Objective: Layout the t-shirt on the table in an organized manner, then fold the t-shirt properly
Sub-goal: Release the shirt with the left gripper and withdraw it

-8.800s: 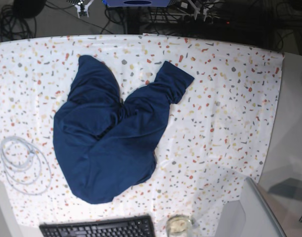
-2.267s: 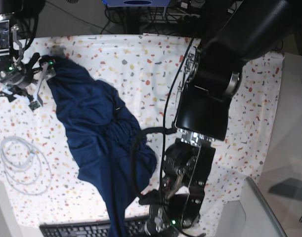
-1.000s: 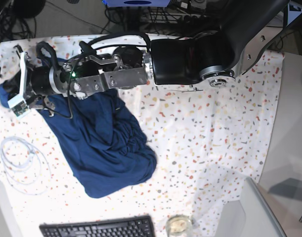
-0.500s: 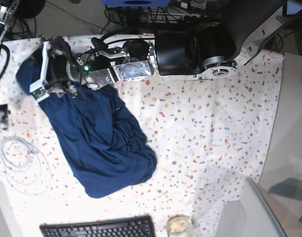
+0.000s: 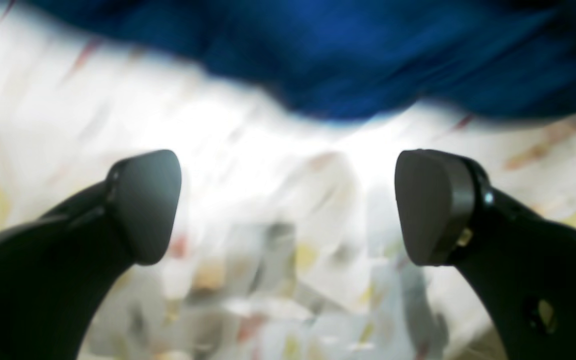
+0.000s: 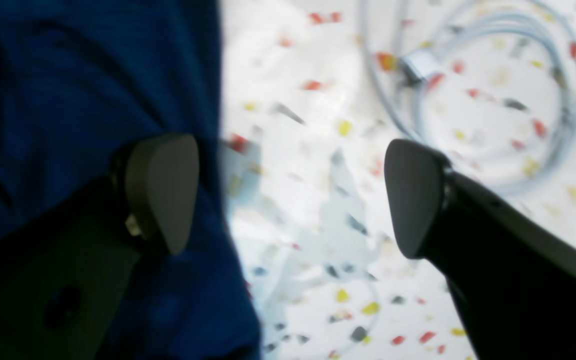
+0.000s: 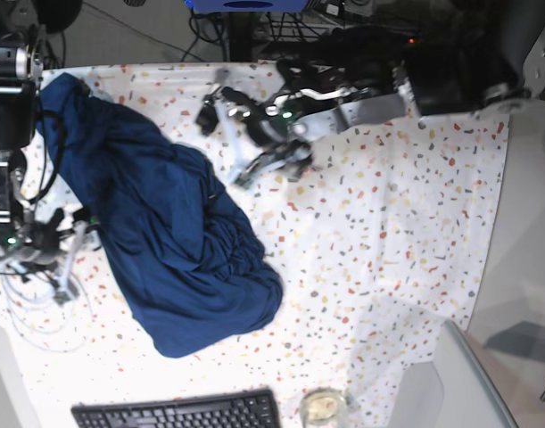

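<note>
T-shirt (image 7: pixel 165 241): bunched, unfolded, on the table (image 7: pixel 415 223), just beyond the left gripper (image 5: pixel 288 205) and beside the right gripper (image 6: pixel 288 195), both spread wide and empty, seemingly between grasps for spreading.

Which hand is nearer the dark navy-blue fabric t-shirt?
The right hand: one finger overlaps the dark navy-blue fabric t-shirt edge, while the left hand is over bare speckled table.

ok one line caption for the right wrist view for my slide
Open right tool over the table, one finger above the t-shirt edge, coiled cable beyond.
</note>
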Available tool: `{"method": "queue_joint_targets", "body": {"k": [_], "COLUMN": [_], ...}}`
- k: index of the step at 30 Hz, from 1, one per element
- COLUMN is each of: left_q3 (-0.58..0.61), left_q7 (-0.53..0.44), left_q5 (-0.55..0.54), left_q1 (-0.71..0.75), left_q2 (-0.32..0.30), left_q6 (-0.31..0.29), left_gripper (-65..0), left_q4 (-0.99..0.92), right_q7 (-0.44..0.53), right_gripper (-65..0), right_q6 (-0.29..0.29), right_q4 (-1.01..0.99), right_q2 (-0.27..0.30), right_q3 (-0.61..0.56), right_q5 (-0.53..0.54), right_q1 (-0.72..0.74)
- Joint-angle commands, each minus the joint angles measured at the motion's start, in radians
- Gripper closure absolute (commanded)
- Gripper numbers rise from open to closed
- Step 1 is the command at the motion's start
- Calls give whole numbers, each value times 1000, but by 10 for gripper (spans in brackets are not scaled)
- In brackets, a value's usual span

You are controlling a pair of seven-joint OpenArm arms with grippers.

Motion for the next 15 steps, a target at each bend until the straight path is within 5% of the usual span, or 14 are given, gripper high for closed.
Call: {"method": "queue_joint_targets", "body": {"k": [1,4,5,10,11,15], "left_q3": [-86,-339,-416,-646,-666,-705], "left_q7": [7,9,9,9,9,9], "left_q5": [-15,-15,-15,-15,-15,-15], "left_q1": [19,142,180,275,280,278], "left_q2": [-34,-90,-101,-103,-101,-98], "left_q6": [4,2,2,2,2,2], "left_gripper": [-650,-650,-599,-112,-15,0], "left_q4": [26,46,51,55,52,49], "right_q7": [20,18,18,16,15,6], "right_gripper": [-539,-552,-552,-515,-471,-153], "right_q6": [11,77,87,94,94,113], "right_q4": [16,-21,-45,-142,-148,-151], "right_q2": [8,-28,-31,-34,-34,-34], "right_q3": [6,11,11,11,11,11], "right_q5": [6,6,6,6,6,6], "right_q1": [31,48,52,80,80,79]}}
